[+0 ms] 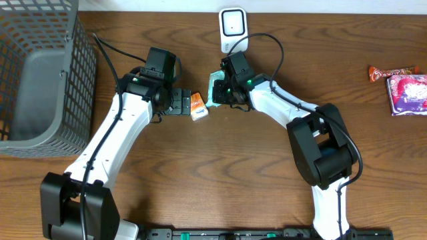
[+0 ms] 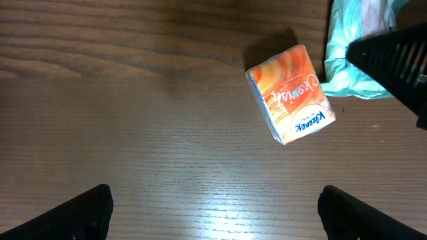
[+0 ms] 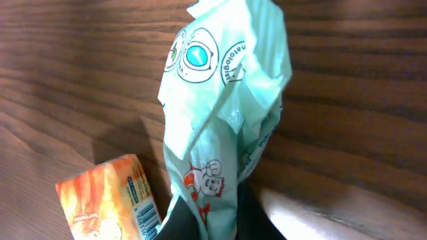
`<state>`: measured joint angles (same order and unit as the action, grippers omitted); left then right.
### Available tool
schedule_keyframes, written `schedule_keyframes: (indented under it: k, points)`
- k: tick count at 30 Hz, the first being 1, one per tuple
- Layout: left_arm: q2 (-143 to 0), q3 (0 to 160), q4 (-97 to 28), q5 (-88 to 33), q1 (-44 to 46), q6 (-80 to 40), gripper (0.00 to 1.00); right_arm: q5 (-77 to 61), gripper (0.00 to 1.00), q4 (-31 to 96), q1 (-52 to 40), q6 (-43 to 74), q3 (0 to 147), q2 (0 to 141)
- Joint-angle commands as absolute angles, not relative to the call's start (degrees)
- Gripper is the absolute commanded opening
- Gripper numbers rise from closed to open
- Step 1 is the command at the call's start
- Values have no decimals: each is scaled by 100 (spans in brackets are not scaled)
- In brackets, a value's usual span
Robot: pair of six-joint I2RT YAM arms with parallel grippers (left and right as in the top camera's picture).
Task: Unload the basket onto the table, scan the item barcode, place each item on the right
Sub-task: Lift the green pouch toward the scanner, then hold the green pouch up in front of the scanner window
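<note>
Right pincer [image 3: 213,217] tight on mint packet [image 3: 220,100], tissue pack [image 2: 290,93] beside; left pincer [image 2: 213,213] wide.

The mint-green packet [image 3: 220,100] is crumpled soft plastic with round logos and a little red cartoon figure on it. One end is pinched in the right gripper [image 3: 217,220], just on the near side of the white scanner [image 1: 233,27], which lies flat at the far edge. The orange Kleenex pack [image 2: 290,93] lies flat on the table [image 1: 220,173] just left of the packet, a bit skewed, not touching it.
</note>
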<state>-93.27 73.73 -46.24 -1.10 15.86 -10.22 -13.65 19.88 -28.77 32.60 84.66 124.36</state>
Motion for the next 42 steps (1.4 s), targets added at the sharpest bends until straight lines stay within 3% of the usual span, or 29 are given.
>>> schedule_keyframes:
  k: [1,31,42]
  points:
    - [-9356,7395,-4644,-38,1594,-945,98,-1420,1,2053,-2827,3275,8423,12527]
    - [-9356,7395,-4646,-38,1594,-945,98,-4010,1,1584,-2029,2974,8468,12326]
    - [-9356,7395,-4644,-38,1594,-945,98,-3308,1,209,-1804,3767,8777,12204]
